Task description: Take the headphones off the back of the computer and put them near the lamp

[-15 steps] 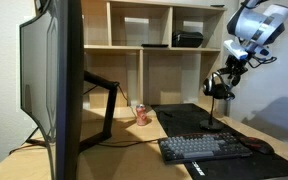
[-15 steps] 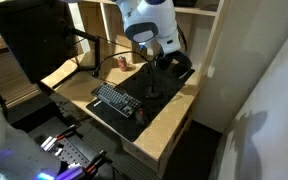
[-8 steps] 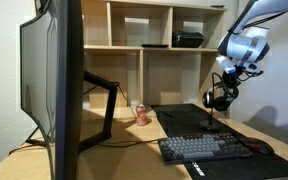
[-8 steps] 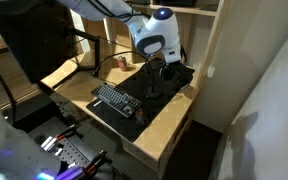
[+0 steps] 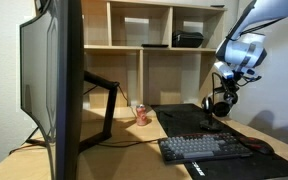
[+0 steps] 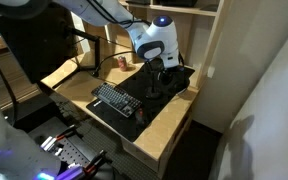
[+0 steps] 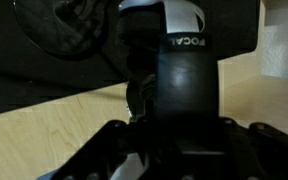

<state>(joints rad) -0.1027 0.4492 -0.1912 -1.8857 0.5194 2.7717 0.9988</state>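
Now my end effector [image 5: 226, 87] is clamped shut on the headband of the headphones [image 5: 222, 104]. Over the last second I've lowered them to just above the counter [image 5: 279, 140], beside the lamp [image 5: 215, 122] and well apart from the computer [image 5: 69, 80]. Release looks close. They hang upright, band up and cups down, with the long axis vertical.

Light wooden shelving unit [image 5: 154, 40], wooden desk [image 6: 169, 120], white wall [image 6: 259, 70]
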